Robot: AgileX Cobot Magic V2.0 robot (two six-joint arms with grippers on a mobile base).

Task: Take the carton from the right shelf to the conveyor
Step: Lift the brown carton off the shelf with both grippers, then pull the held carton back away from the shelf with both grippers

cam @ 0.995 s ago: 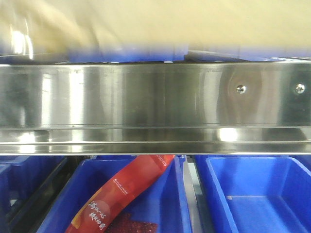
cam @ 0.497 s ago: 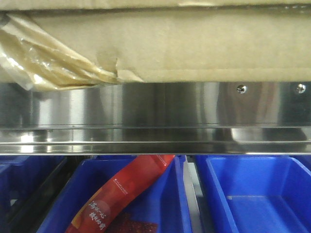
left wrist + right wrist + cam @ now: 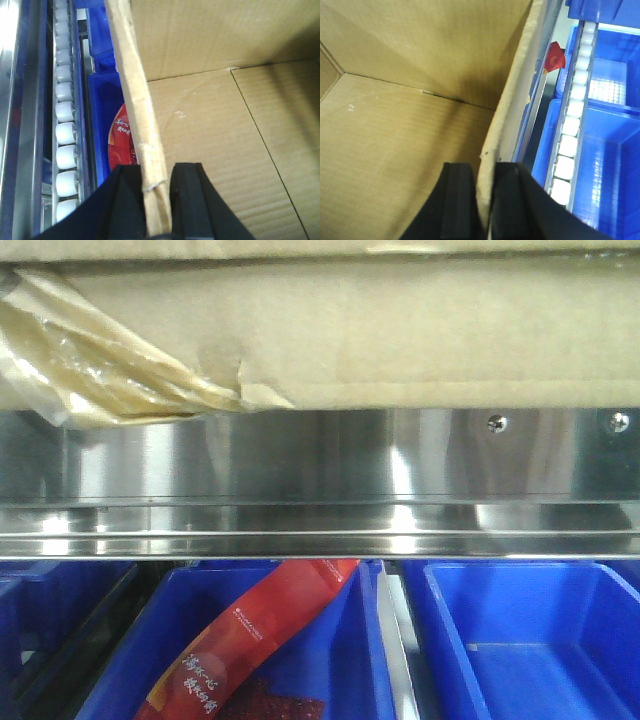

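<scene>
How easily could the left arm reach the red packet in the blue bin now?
Probably not without letting go: the left gripper is clamped on the carton wall, with the red packet down in the blue bin beyond it.

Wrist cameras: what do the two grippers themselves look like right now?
Left gripper: two matte black jaws, thick and blocky with rounded shoulders. Right gripper looks the same, plain black. No cables, labels or markings show on either.
</scene>
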